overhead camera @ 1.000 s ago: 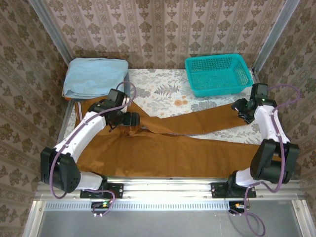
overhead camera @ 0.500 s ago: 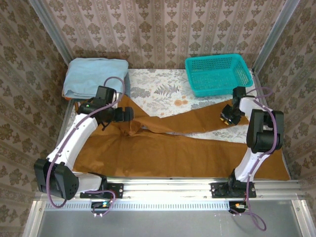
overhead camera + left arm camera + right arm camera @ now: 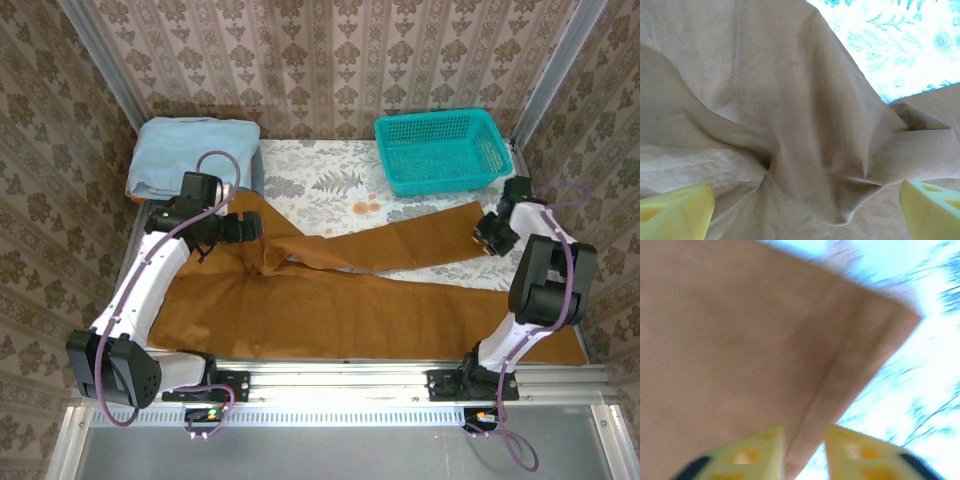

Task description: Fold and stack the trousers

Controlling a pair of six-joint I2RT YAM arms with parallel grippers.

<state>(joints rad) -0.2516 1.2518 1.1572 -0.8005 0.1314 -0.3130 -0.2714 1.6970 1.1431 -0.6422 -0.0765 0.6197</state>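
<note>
So, the trousers [image 3: 330, 300] are lying spread nearly wall to wall across the worktop [image 3: 330, 185], waist end toward the left, one leg running along the near edge and the other angling up toward the back right. They're looking like soft, light, floppy cloth. The left wrist view is showing the fabric bunching into deep folds, so I'm guessing it's going to sag and drag rather than hold any shape, and it's probably not fragile. The best spots to be grabbing, I reckon, are the doubled bits, meaning the hem corners and the waistband, since a single layer in the middle is just going to tent up. The left end effector [image 3: 250, 228] is hovering over that bunched area with its yellow pads [image 3: 675, 212] spread wide, not gripping anything. The right end effector [image 3: 487, 232] is sitting at the hem corner of the far leg. Its pads [image 3: 752, 450] are standing close together right at the hem edge, but that view is blurring too much for me to tell whether it's pinching cloth. The teal basket [image 3: 445, 182] at the back right is holding nothing, and a folded light blue garment [image 3: 190, 155] is resting in the back left corner.
</note>
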